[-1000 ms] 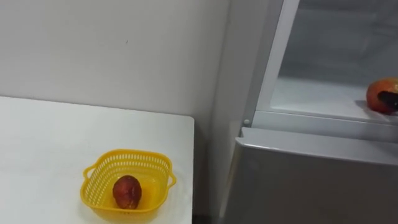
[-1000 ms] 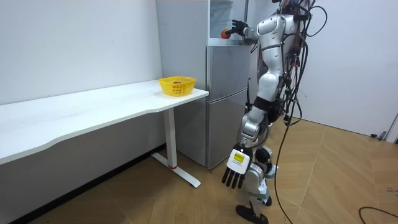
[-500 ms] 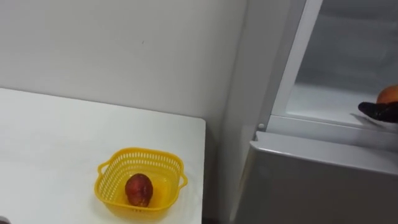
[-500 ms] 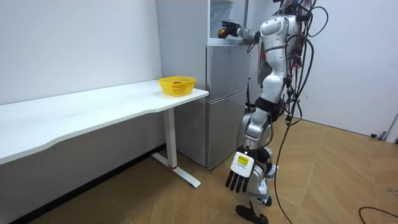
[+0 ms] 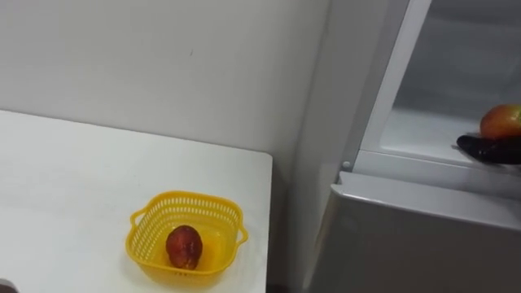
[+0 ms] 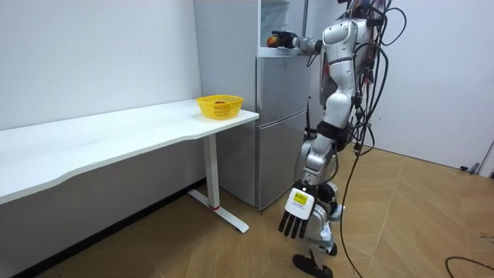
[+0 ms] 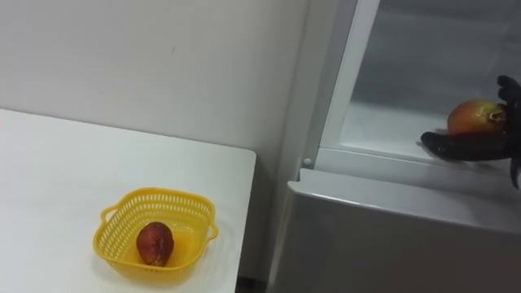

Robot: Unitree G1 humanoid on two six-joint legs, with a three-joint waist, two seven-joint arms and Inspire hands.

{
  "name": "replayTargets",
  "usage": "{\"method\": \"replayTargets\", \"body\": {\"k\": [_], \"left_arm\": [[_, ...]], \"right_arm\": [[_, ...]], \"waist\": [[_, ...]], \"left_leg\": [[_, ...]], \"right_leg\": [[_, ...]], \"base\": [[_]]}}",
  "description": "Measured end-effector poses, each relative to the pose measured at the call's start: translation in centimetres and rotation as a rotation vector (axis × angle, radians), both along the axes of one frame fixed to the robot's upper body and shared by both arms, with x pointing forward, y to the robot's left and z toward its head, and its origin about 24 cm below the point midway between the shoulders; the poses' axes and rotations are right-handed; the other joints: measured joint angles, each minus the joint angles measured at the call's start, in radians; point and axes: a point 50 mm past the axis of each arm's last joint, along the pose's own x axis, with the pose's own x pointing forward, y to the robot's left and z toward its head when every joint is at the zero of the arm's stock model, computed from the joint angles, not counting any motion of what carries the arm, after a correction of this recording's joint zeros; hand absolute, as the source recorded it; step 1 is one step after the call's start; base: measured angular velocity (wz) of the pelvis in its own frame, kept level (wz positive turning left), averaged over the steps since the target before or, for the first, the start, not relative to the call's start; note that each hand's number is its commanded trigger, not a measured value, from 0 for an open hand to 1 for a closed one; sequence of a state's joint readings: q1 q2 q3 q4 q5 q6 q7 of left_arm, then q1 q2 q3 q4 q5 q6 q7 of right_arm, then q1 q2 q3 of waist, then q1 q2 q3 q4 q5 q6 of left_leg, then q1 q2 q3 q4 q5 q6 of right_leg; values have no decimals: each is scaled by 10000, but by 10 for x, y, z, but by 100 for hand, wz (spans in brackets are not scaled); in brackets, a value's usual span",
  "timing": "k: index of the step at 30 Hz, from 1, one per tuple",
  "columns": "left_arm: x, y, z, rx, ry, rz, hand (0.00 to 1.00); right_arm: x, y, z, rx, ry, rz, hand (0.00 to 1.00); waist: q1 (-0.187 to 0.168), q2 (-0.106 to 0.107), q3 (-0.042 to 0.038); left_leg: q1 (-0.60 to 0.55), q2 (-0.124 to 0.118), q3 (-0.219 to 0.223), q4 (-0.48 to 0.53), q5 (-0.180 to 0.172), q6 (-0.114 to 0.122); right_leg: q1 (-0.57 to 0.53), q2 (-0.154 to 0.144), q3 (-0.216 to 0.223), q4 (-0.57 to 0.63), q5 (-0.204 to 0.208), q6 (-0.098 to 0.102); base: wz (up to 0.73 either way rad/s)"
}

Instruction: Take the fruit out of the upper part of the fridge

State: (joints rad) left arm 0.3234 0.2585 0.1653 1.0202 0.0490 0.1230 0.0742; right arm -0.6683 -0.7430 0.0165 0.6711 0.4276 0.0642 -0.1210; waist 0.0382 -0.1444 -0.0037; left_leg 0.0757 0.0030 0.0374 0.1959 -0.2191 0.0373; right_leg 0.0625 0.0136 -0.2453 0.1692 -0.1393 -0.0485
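**Reach for fruit in the upper fridge compartment**

Right hand (image 7: 488,146) extends into the upper fridge compartment (image 7: 423,49). Its dark fingers (image 7: 440,145) are stretched flat along the front of the white shelf (image 7: 383,122), and its thumb is raised apart at the view's right edge. Orange-red fruit (image 7: 475,116) sits on the shelf just behind those fingers, between them and the thumb. We see no curl round it, so we read the hand as wide and holding nothing. We cannot tell whether the fingers touch the fruit. We judge that the hand lies low and sideways so that the fruit can be clasped from the front.

In the room view the robot stands close before the fridge. Its right arm is raised because the compartment lies above the closed lower door (image 7: 391,236). Left hand (image 6: 296,222) hangs low beside the legs, fingers straight and empty.

Yellow basket (image 5: 213,210) stands on the white table (image 5: 65,187) near the table's end beside the fridge. It holds a red fruit (image 5: 184,247). We take the basket for the likely receiving place, set within a short turn of the fridge.

The fingers must close on the fruit before the arm withdraws. A round fruit may roll back on the shelf or drop over the shelf's front edge.
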Motion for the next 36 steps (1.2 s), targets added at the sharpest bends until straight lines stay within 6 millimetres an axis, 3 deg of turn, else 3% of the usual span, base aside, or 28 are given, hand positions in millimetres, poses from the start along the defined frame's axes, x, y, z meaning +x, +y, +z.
{"method": "replayTargets", "body": {"k": [2,8,24,36], "left_arm": [[0,-1,0,-70,24,-9,0],[4,-5,-2,-263,9,-207,0],[27,-10,-5,-445,-294,-346,0],[17,-10,-6,-531,8,-271,0]], "right_arm": [[3,1,3,73,29,222,0],[3,0,3,-4,138,337,0],[3,-4,-3,-69,461,201,0],[3,-3,-3,292,356,369,0]], "waist": [[-17,27,81],[-9,47,84],[31,-76,-23],[99,-142,-50]], "left_leg": [[19,-1,4,-59,-6,-1],[-1,-2,-1,-67,-5,-3],[37,2,31,-93,-2,-2],[-4,16,121,-75,-3,-4]], "right_leg": [[42,-2,2,-3,0,0],[61,-6,-39,-6,0,0],[59,2,-7,0,0,-1],[-44,29,120,2,4,-7]], "base": [[0],[0],[0],[-2]]}}
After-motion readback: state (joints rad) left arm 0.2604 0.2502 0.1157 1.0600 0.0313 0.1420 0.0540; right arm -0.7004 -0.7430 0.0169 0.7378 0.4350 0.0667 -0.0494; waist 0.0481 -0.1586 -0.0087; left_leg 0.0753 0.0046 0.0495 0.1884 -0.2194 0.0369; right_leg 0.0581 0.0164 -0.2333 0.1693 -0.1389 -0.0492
